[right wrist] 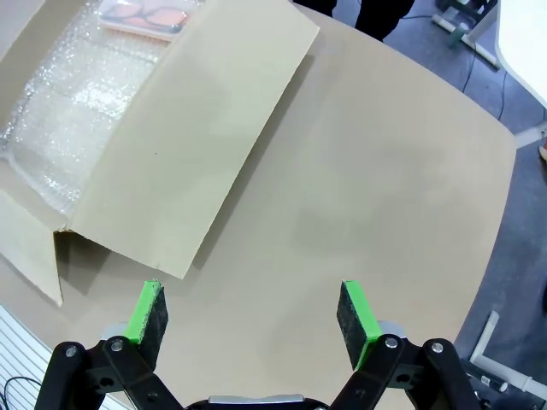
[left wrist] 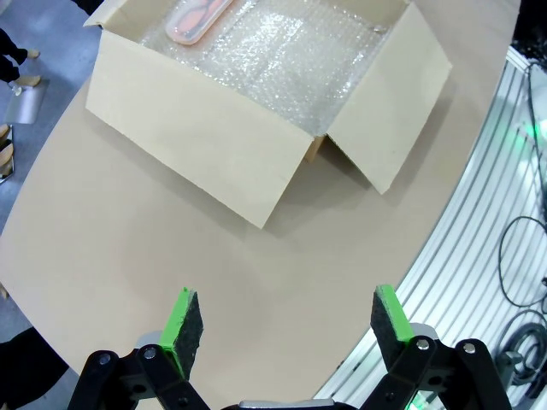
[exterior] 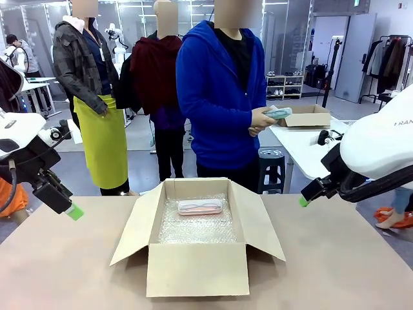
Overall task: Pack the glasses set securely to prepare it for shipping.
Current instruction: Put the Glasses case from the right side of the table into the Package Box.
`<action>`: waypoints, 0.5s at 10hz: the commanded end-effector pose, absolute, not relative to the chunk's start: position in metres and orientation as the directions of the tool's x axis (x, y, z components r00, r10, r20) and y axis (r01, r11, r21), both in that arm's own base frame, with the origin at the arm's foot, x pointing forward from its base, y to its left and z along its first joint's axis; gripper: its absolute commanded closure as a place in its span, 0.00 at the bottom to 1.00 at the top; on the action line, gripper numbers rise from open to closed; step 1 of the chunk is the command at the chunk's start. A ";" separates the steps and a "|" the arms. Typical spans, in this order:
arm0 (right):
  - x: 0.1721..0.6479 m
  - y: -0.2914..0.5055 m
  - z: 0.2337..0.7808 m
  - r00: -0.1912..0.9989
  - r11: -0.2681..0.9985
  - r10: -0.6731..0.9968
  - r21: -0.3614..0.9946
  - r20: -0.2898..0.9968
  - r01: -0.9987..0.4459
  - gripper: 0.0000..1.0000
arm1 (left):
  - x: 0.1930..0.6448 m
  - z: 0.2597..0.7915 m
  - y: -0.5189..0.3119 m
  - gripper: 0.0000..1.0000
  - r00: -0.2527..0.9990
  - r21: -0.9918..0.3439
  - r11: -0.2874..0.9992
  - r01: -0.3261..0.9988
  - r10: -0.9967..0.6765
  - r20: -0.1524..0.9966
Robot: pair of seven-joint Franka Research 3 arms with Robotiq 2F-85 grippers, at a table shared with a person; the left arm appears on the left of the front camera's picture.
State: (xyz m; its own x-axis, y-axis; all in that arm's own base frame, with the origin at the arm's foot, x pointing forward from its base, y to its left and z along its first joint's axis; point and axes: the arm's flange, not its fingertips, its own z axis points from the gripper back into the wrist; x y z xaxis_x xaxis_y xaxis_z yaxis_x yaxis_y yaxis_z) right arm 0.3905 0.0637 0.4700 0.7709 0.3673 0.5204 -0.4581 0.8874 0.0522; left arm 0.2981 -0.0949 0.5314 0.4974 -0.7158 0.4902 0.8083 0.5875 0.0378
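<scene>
I read the left gripper [left wrist: 285,320] with its jaws fully apart and nothing between them, hovering over the table [left wrist: 128,282] at 9 o'clock of the open cardboard box [exterior: 197,268]. The right gripper [right wrist: 254,312] is also spread wide and empty, at 3 o'clock of the box. The pale pink case [exterior: 200,206] lies flat on the bubble wrap [exterior: 197,231] at the box's 12 o'clock end. The mint green case [exterior: 278,113] is beyond the table at 1 o'clock, held in the person's hands [exterior: 261,121].
</scene>
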 end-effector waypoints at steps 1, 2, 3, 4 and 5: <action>0.390 0.066 0.469 0.776 0.893 0.353 0.059 0.523 -0.446 0.00 | 0.299 0.532 -0.095 0.00 0.492 0.033 0.584 0.811 -0.711 0.502; 0.390 0.066 0.469 0.776 0.893 0.353 0.059 0.523 -0.446 0.00 | 0.299 0.532 -0.095 0.00 0.492 0.033 0.584 0.811 -0.711 0.502; 0.390 0.066 0.469 0.776 0.893 0.353 0.059 0.523 -0.446 0.00 | 0.299 0.532 -0.095 0.00 0.492 0.033 0.584 0.811 -0.711 0.502; 0.390 0.066 0.469 0.776 0.893 0.353 0.059 0.523 -0.446 0.00 | 0.299 0.532 -0.095 0.00 0.492 0.033 0.584 0.811 -0.711 0.502; 0.390 0.066 0.469 0.776 0.893 0.353 0.059 0.523 -0.446 0.00 | 0.299 0.532 -0.095 0.00 0.492 0.033 0.584 0.811 -0.711 0.502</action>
